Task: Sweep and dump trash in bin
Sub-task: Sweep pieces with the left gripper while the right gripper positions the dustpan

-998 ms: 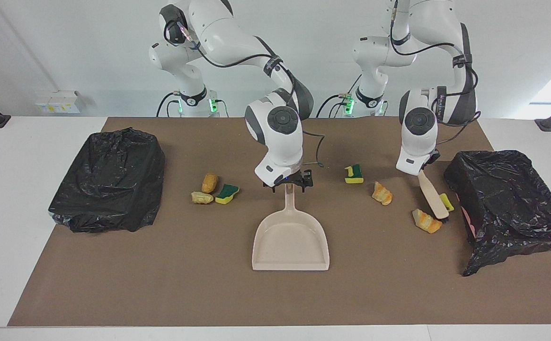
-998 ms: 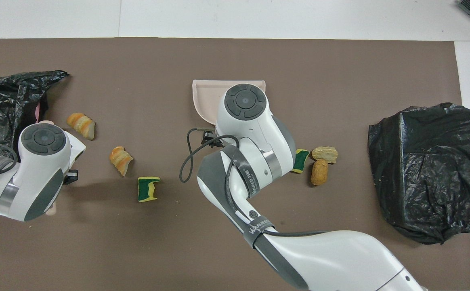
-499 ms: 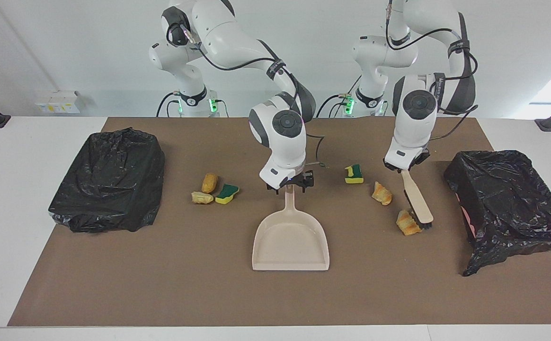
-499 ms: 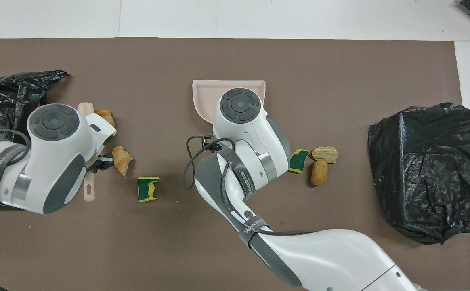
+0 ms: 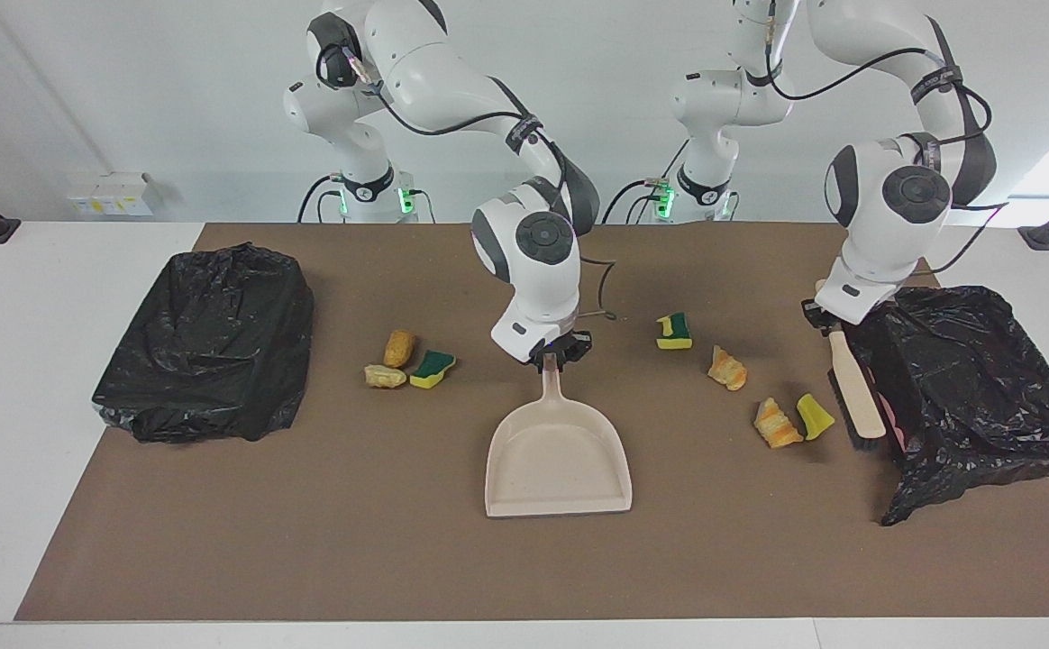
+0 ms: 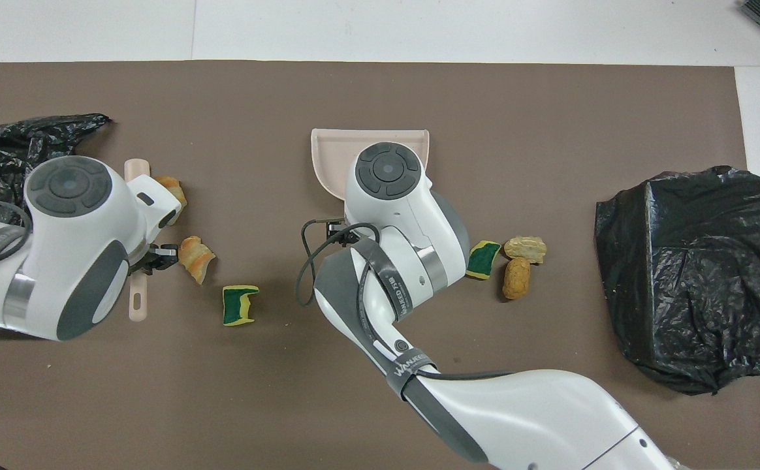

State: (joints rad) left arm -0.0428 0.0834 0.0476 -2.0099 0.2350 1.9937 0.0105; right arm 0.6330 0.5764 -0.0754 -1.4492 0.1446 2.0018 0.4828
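Note:
The beige dustpan (image 5: 558, 458) (image 6: 328, 153) lies flat mid-table, mouth away from the robots. My right gripper (image 5: 551, 357) is shut on its handle. My left gripper (image 5: 825, 315) (image 6: 153, 258) is shut on the beige brush (image 5: 854, 397) (image 6: 137, 307), whose bristles hang low beside the bin at the left arm's end. Several trash scraps lie on the mat. A bread lump (image 5: 776, 424) and a yellow sponge chunk (image 5: 815, 416) sit beside the brush. Another bread lump (image 5: 726, 368) and a sponge (image 5: 674, 331) lie nearer the robots. A sponge (image 5: 433, 367) and two lumps (image 5: 399, 347) (image 5: 384, 376) lie toward the right arm's end.
A black-bagged bin (image 5: 966, 379) (image 6: 8, 156) at the left arm's end lies tipped, with pink showing inside. A second black-bagged bin (image 5: 205, 342) (image 6: 687, 274) stands at the right arm's end. The brown mat (image 5: 524, 568) covers the table.
My right gripper closed on the dustpan handle. My left gripper swept the brush toward the dustpan, nudging a bread lump and yellow sponge along, then swung it back beside the bin.

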